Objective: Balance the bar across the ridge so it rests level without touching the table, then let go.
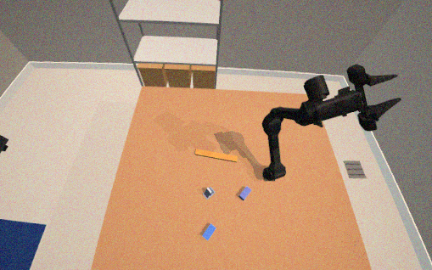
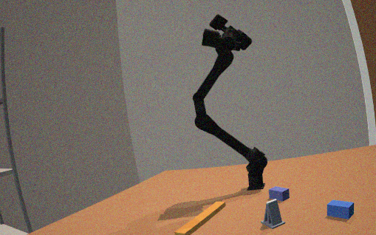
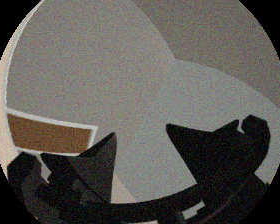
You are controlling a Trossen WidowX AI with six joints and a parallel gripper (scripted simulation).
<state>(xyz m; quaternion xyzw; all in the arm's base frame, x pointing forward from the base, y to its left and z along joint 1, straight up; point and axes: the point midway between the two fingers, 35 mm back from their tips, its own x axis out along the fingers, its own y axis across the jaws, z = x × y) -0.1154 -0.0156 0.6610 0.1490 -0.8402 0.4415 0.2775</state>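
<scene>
Matte orange tabletop, biggest thing here, carries the lot. Black six-joint arm stands on it, reaching up high w/ its far end well away from the parts. Black two-finger claw is up there too: fingers well apart but prob not at full spread, nothing btwn them, wrist view shows only walls + a brown panel past the tips

Long thin orange bar lies flat on the tabletop, not on the ridge, one end toward the arm's base side. Matte blue block and purple-blue block sit off to the side, prob not needed. Small grey wedge-shaped ridge w/ a pale narrow top stands upright near the bar, apart from it, nothing across it

Step in hand IMO: pre-grasp, bar not picked up yet. Next: swing claw back over the bar, point it down, line fingers up across the bar's width, close at mid-length so it balances later. Then lift level, centre over ridge top, lower gently, release. Off-centre grip = tip risk. Can't tell exact bar midpoint from these angles, exterior view cuts its near end close
</scene>
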